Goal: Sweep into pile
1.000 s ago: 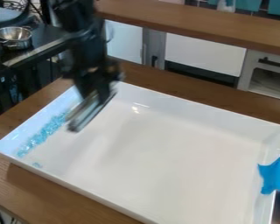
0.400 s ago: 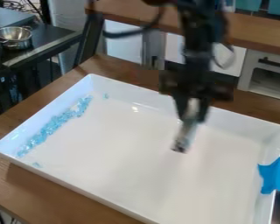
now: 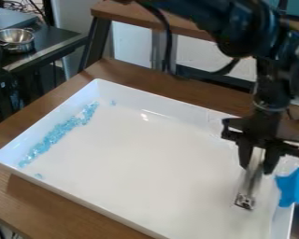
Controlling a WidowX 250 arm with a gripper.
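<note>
**Tool carried well away from the blue pieces**

Camera view: You had your gripper closed on the pale tool, its end low over the white tray. Position had changed: a second earlier the tool was beside the blue pieces; it then passed mid-tray and reached the opposite side, near the blue patch just beyond the gripper. The pieces, well apart from the gripper across the tray, showed no clear shift over the last two frames. They lay in a long strip by the left wall, one stray off its end.

Inference: your swing gathered nothing. The strip was partly collected but not a compact pile; you likely needed to return and push its ends inward. Risk: scattering strays.
</note>
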